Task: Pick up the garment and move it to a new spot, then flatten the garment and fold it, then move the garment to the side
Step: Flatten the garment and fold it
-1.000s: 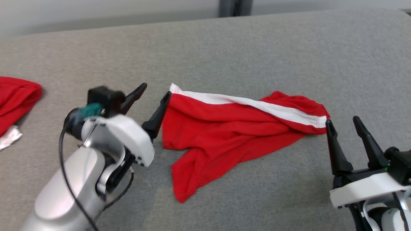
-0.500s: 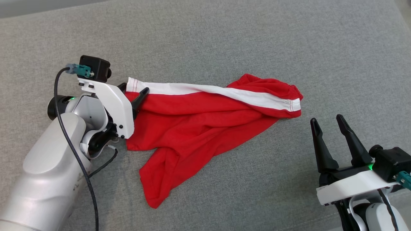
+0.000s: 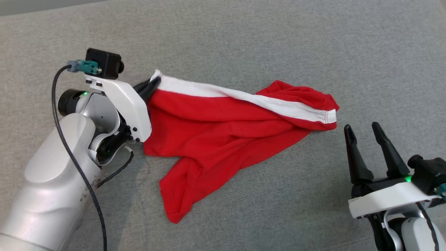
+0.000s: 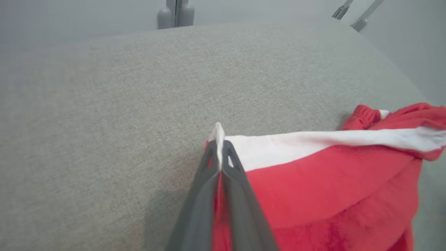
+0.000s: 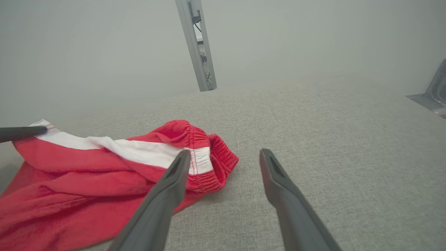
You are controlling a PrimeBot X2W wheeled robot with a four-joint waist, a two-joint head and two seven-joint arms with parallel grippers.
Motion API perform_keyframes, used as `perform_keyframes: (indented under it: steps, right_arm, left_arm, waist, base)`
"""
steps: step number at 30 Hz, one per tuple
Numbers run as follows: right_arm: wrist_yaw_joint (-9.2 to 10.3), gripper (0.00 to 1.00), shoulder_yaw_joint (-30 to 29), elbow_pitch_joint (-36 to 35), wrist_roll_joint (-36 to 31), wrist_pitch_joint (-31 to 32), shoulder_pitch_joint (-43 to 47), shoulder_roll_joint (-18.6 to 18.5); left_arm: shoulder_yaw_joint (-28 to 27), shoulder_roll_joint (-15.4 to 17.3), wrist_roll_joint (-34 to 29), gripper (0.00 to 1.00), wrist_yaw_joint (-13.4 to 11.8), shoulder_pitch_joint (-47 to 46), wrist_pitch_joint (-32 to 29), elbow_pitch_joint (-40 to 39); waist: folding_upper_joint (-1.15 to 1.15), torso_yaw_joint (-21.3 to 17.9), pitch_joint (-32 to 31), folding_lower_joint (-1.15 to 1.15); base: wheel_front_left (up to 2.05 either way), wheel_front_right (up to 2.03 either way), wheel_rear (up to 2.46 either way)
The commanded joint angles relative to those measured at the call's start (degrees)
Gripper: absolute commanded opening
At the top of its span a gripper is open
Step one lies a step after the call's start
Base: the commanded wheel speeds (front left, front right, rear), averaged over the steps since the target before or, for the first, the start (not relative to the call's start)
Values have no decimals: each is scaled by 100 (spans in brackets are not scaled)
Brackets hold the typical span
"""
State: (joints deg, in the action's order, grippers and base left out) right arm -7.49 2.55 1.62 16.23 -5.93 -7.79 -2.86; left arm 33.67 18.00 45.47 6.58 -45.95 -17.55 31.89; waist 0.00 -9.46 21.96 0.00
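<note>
Where the head view looks down on the grey woven fabric surface (image 3: 244,42), the crumpled red cloth garment (image 3: 226,125) with a white side stripe lies mid-surface. The left gripper (image 3: 153,83) is clamped on its white corner, and the right gripper (image 3: 362,126) stands spread and empty near the gathered waistband (image 3: 325,104).

Left wrist view: both dark fingers (image 4: 240,184) meet on that corner.

Right wrist view: its parted fingers (image 5: 160,202) hold nothing, the waistband just beyond one tip.
</note>
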Motion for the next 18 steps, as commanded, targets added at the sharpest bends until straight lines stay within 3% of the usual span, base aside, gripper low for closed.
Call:
perform_keyframes:
  steps: [1,6,13,18]
  right_arm:
    - [-1,100,-28,-17,-13,-20,-22,-12]
    - [-1,100,-221,-143,-97,110,45,-13]
    - [-1,100,-476,-330,-172,305,127,-15]
    - [-1,100,-607,-434,-196,457,130,-17]
  left_arm:
    - [-25,35,1,0,43,23,63,-89]
    - [-168,209,67,0,-91,522,428,-1105]
    - [-328,394,247,0,-650,2099,889,-2940]
    - [-237,307,430,0,-882,3003,1050,-3354]
  waist:
    - [0,47,-23,0]
    - [0,244,-104,0]
    - [0,569,-156,0]
    - [0,765,-163,0]
  base:
    - [0,0,0]
    - [0,0,0]
    - [0,0,0]
    - [0,0,0]
